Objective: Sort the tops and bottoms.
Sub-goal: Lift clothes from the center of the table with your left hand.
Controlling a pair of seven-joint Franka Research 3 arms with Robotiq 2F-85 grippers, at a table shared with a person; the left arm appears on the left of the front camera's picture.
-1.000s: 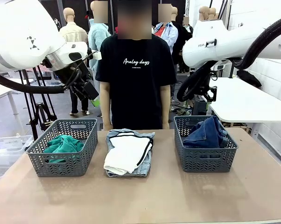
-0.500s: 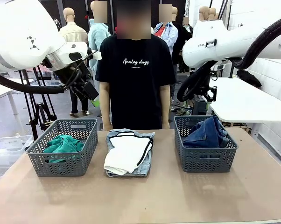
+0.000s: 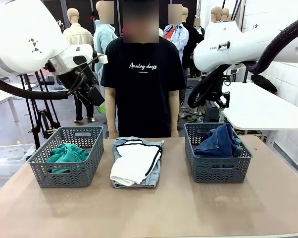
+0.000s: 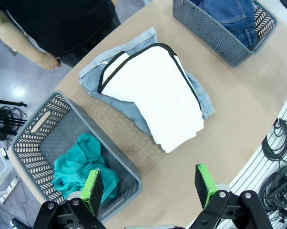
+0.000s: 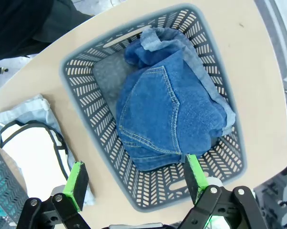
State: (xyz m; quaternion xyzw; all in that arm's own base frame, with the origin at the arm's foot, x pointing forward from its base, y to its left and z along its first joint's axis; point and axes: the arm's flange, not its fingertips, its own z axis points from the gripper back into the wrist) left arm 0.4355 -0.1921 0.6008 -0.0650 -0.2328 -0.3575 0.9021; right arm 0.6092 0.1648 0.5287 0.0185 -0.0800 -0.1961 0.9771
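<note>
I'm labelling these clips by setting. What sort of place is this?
Probably a robotics lab or workshop: a white left arm and right arm flank a table holding grey baskets, and cables lie on the floor beside it.

Grey floor (image 3: 8,130), a white side table (image 3: 260,108), white wall (image 3: 293,85) behind.

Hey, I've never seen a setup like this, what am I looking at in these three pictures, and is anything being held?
Two white robot arms face a person across a table. One picture comes from a fixed camera between the arms; the others look down from each wrist. The left gripper and right gripper are open, holding nothing. The left basket holds a teal top, the right basket jeans; between them white shorts lie on light blue denim shorts.
</note>
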